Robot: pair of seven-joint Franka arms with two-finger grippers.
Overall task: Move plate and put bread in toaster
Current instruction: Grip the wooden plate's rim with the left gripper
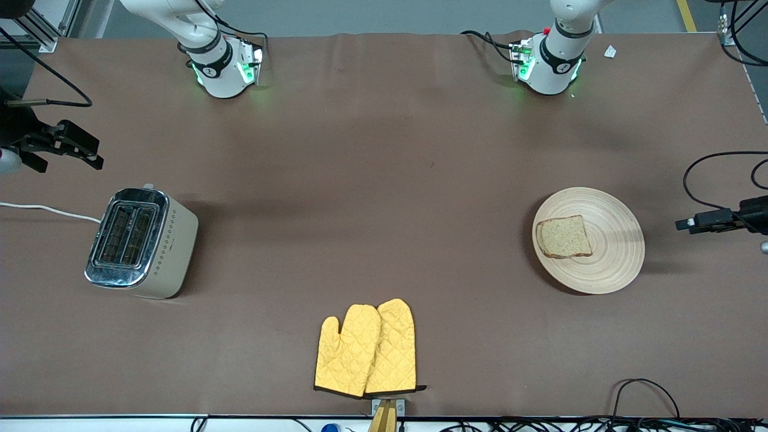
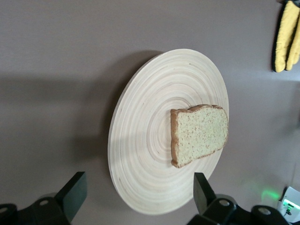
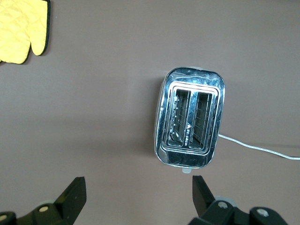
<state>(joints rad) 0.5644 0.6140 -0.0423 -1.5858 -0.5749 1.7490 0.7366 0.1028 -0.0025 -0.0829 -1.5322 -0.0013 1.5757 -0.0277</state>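
Note:
The pale wooden plate (image 1: 612, 264) lies toward the left arm's end of the table, with the bread slice (image 1: 563, 237) flat on it. My left gripper (image 1: 684, 224) is open and empty, over the table just off the plate's rim. In the left wrist view the plate (image 2: 145, 140) and bread (image 2: 199, 133) lie ahead of that gripper (image 2: 139, 197). The cream toaster (image 1: 141, 242) stands at the right arm's end with both slots empty. My right gripper (image 1: 71, 161) is open and empty, over the table beside the toaster. The right wrist view shows the toaster (image 3: 190, 123) ahead of that gripper (image 3: 139, 197).
A pair of yellow oven mitts (image 1: 367, 348) lies near the table edge closest to the front camera, midway between the plate and the toaster. The toaster's white cord (image 1: 48, 210) runs off the right arm's end. Black cables hang near the left arm's end.

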